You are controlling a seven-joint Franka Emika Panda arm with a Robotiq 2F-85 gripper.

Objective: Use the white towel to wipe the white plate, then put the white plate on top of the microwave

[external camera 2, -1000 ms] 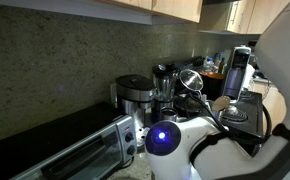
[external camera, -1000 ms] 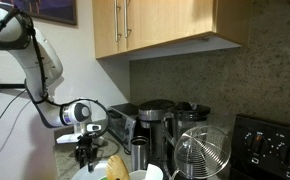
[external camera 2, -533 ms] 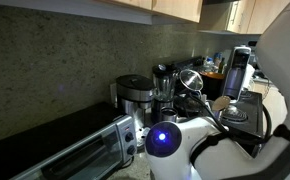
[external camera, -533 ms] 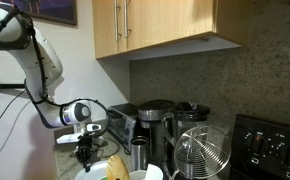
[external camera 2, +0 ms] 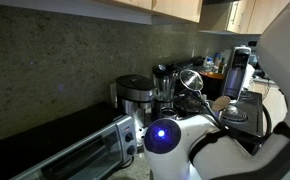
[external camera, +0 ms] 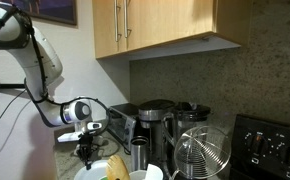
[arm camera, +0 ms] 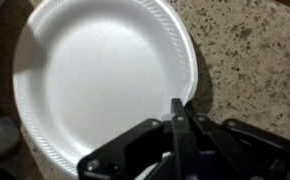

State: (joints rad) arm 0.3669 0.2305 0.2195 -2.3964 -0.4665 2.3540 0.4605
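The white plate [arm camera: 95, 80] fills the wrist view, lying flat on the speckled counter [arm camera: 255, 60]. My gripper [arm camera: 180, 108] sits at the plate's right rim. Its two dark fingers are pressed together, with the thin rim pinched between them. In an exterior view the gripper [external camera: 84, 155] hangs low in front of the microwave [external camera: 120, 120], pointing down. The microwave [external camera 2: 65, 150] also shows from the side, with its top bare. The white towel is out of view.
A dish with a wooden utensil [external camera: 115, 167] stands just beside the gripper. A steel coffee maker [external camera: 153, 125], a wire basket [external camera: 200, 150] and a black stove [external camera: 270, 145] line the counter beyond. Wooden cabinets [external camera: 165, 30] hang above.
The jaws have come together at the plate's rim. The arm itself has barely moved.
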